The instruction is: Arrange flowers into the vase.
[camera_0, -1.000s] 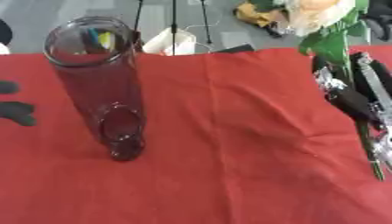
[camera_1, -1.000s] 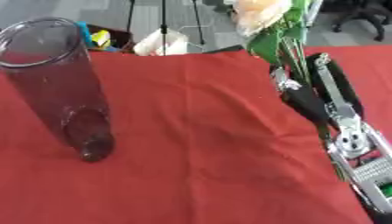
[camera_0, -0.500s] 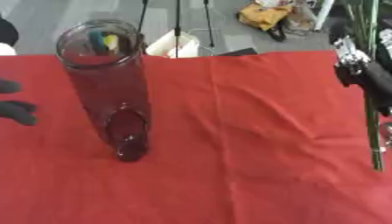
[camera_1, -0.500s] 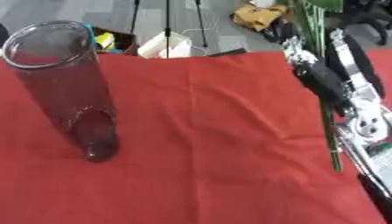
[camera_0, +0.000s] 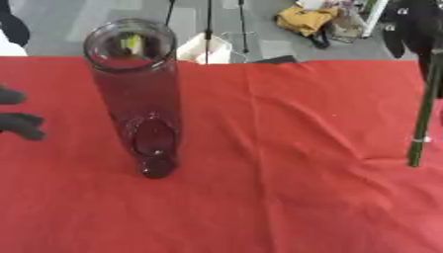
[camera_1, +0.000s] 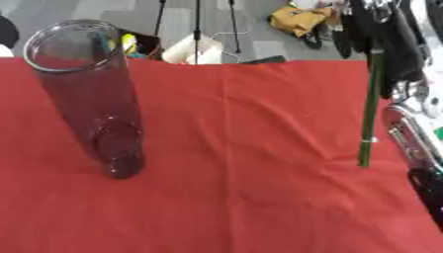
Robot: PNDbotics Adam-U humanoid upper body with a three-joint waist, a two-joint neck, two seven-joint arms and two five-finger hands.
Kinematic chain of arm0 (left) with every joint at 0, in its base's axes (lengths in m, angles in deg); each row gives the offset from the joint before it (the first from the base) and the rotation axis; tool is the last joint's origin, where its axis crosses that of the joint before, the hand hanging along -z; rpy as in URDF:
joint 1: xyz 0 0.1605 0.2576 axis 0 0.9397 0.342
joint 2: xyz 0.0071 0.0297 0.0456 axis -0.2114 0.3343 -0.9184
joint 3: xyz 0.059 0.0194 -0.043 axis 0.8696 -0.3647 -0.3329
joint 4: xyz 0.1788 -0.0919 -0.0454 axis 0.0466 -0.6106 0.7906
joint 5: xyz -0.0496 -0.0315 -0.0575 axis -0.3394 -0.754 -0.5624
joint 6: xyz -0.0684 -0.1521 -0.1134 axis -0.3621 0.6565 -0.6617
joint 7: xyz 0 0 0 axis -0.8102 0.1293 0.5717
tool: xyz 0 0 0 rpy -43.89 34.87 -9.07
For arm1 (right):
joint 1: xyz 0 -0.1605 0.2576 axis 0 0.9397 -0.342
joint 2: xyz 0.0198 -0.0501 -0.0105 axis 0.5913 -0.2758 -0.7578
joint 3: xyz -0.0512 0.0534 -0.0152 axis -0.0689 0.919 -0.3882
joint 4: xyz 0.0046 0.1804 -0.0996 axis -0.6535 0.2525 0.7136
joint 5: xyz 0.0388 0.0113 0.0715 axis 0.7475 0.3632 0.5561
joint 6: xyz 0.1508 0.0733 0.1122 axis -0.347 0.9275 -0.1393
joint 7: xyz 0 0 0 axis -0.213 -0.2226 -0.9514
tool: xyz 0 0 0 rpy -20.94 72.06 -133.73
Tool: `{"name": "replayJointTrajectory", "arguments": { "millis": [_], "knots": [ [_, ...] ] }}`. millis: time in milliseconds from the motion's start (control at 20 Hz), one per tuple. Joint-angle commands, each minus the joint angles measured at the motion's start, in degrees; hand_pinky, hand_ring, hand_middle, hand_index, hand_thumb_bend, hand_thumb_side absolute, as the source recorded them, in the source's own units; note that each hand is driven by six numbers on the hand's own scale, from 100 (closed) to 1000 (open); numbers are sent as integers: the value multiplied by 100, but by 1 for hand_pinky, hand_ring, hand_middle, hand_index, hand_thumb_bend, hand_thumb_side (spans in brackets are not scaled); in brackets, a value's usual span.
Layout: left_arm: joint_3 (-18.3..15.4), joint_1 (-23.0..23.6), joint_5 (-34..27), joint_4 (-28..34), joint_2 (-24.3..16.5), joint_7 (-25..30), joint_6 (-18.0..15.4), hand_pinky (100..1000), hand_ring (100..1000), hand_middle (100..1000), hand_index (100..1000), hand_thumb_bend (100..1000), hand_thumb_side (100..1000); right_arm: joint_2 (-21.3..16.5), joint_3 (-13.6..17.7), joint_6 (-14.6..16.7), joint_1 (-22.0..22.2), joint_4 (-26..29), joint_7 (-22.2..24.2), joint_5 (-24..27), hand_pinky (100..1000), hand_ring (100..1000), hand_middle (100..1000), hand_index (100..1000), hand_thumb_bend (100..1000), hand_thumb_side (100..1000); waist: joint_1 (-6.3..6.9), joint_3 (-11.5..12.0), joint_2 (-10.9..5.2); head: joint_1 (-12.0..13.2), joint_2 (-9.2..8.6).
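Fingers (camera_1: 380, 34) of the right hand hold the flower stem (camera_1: 370, 113) vertical, cut end down.

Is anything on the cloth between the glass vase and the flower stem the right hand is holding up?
No. In the left eye view only bare red cloth lies between the vase and the stem, which hangs from the right hand.

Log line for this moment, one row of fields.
phase: carrying flower | right hand: holds green stem upright above red cloth | vase: standing, empty | left hand: idle at left edge
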Motion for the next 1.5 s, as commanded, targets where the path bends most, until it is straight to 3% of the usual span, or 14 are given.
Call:
{"name": "replayJointTrajectory", "arguments": {
  "millis": [50,900,1500],
  "knots": [
    [73,-17,-24,105,-98,40,-3,621,474,650,787,126,1000,-310,30,35,-204,112,-52,363,100,100,100,100,100,609,-28,35,-184,-41,32],
    [157,27,-117,105,-175,179,28,620,473,649,787,124,1000,-494,-142,163,-1159,-216,-214,1338,100,100,100,100,100,602,-271,470,-331,-340,15],
    [241,36,-171,105,-252,286,17,620,453,648,786,121,1000,-477,-271,536,-1969,-619,-286,1773,100,100,100,100,100,600,-434,773,-362,-717,-21]
  ]
}}
